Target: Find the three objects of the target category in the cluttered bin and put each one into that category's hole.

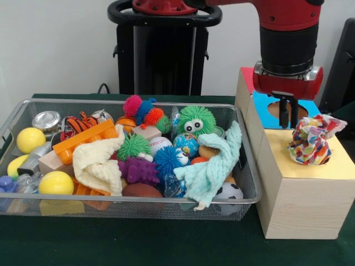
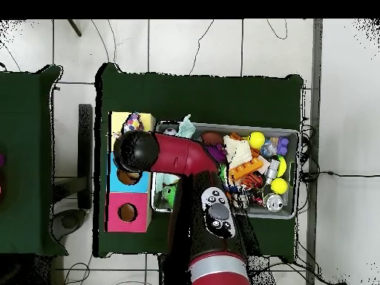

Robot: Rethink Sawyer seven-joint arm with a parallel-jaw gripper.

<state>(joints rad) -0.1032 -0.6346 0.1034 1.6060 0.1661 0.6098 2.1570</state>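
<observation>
The wire bin of mixed toys lies to the left in the front view. My tool hangs to its right over the border of the blue and yellow boxes; I cannot tell its state. A crumpled multicoloured cloth rests on the yellow box, nearer the camera than my tool.

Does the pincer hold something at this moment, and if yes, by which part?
The pincer appears to hold nothing; it hangs over the border between the blue and yellow box tops. The colourful crumpled cloth sits apart on the yellow box top.

Multicolour crumpled cloth sits bunched on yellow box top, right of frame. Mint cloth draped over bin's front rim at right; cream cloth centre-left.
</observation>
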